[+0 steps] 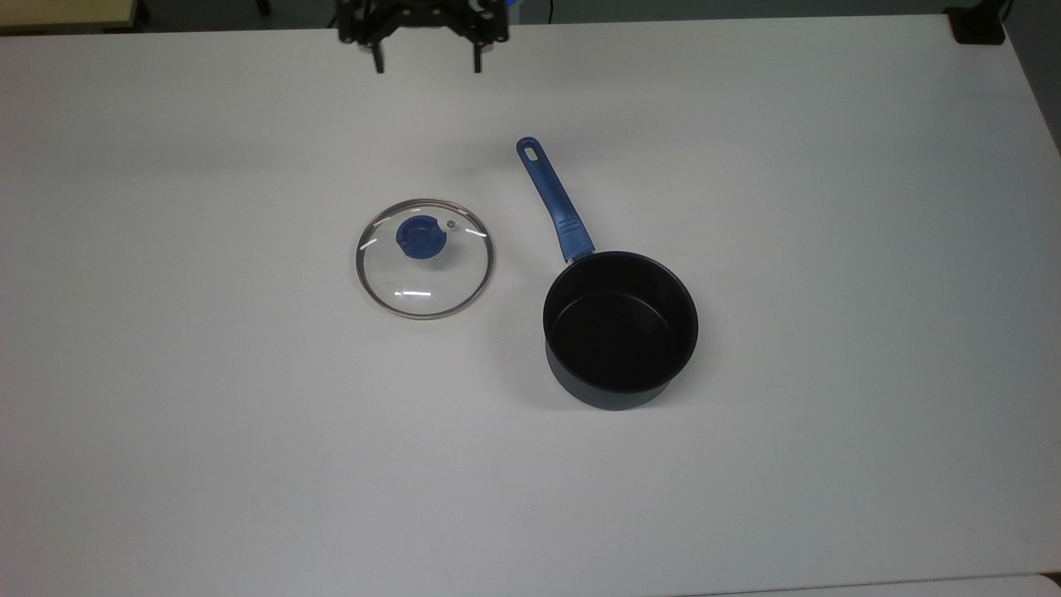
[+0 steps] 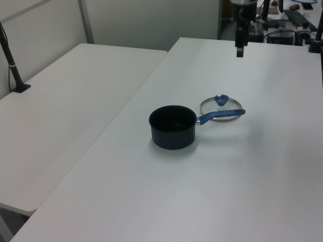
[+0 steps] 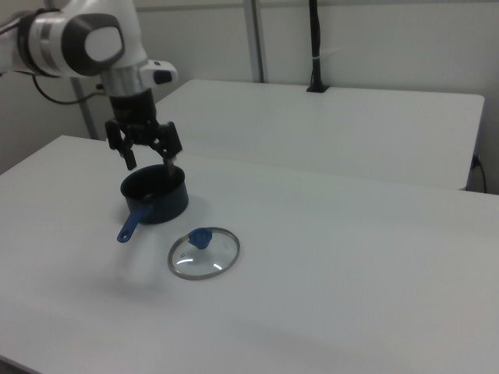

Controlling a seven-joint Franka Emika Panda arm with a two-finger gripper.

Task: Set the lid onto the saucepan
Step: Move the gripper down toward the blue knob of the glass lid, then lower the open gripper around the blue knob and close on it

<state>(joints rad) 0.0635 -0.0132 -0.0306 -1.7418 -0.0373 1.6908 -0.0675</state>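
In the top view the gripper (image 1: 427,65) is cut off by the picture's upper edge at the bench's far edge, with just its lower body and two finger tips inside. In the left view the saucepan's handle (image 2: 220,115) crosses in front of the lid (image 2: 220,107) and hides part of its near rim. In the right view one of the fingers (image 3: 170,167) overlaps the saucepan (image 3: 156,195). The lid's lettering is too small to read.
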